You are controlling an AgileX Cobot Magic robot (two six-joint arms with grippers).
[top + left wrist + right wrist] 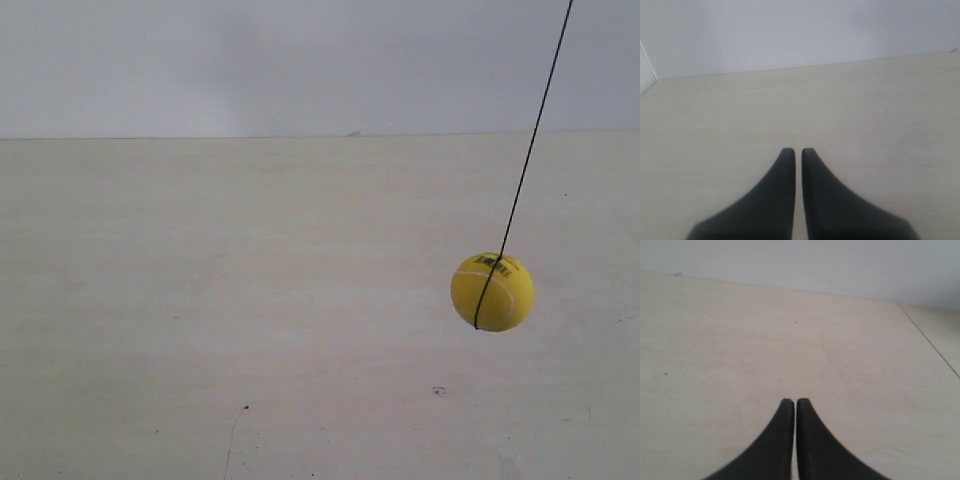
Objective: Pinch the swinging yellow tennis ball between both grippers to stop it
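The yellow tennis ball (492,291) hangs above the pale table at the exterior view's right, on a thin black string (535,125) that slants up to the top right corner. No arm shows in the exterior view. My left gripper (798,150) is shut, its two black wedge jaws side by side with a hairline gap and nothing between them. In its own wrist view my right gripper (794,401) is shut too, and holds nothing. The ball appears in neither wrist view.
A pale wooden table (250,300) fills the views, ending at a white wall (300,60). A seam between boards (930,342) runs along one side in the right wrist view. A few small dark specks (438,391) mark the surface.
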